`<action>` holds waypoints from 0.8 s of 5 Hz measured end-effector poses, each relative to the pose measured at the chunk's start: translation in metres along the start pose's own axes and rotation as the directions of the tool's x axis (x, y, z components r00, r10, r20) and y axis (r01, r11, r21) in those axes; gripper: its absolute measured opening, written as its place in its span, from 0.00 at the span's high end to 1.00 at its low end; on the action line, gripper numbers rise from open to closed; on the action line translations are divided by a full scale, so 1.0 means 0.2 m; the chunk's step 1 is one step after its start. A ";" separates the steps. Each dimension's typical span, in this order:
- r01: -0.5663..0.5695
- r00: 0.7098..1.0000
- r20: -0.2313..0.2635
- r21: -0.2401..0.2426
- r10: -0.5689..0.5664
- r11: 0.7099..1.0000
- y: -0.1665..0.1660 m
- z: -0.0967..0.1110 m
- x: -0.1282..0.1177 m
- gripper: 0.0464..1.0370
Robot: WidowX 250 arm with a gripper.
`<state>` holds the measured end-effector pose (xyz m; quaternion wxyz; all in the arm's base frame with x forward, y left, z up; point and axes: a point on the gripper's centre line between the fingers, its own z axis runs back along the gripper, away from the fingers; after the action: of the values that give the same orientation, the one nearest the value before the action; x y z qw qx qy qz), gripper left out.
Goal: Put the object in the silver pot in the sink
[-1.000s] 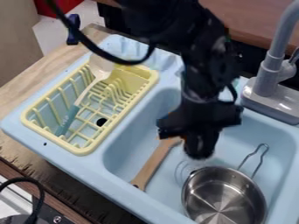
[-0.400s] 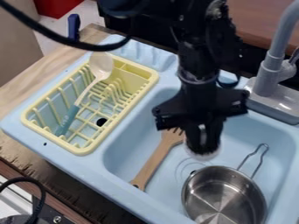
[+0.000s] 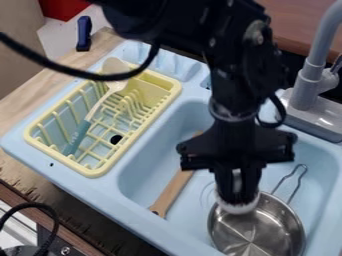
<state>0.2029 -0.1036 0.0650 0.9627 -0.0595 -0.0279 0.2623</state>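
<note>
Two black jaws, slightly parted, grasping a white rounded object [image 3: 237, 207], over the silver pot [image 3: 274, 231]

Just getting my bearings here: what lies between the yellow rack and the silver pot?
The camera view shows the sink's rim, then a wooden utensil.

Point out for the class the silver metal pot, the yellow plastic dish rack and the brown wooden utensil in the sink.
Silver metal pot [image 3: 259, 234], camera view: its bare inner floor.
Yellow plastic dish rack [image 3: 92, 173], camera view: its rim's near corner.
Brown wooden utensil [image 3: 173, 192], camera view: its handle.
</note>
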 end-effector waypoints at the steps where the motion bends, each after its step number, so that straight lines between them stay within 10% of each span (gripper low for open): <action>1: 0.014 1.000 -0.006 -0.003 -0.014 1.000 0.01 -0.02 -0.02 0.85; 3: 0.065 0.996 -0.057 0.043 -0.063 0.997 0.00 -0.11 -0.07 0.81; 4: 0.070 0.996 -0.068 0.056 -0.066 0.996 0.00 -0.12 -0.07 0.56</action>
<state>0.1927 -0.1127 0.0404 0.9728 -0.0388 0.0095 0.2280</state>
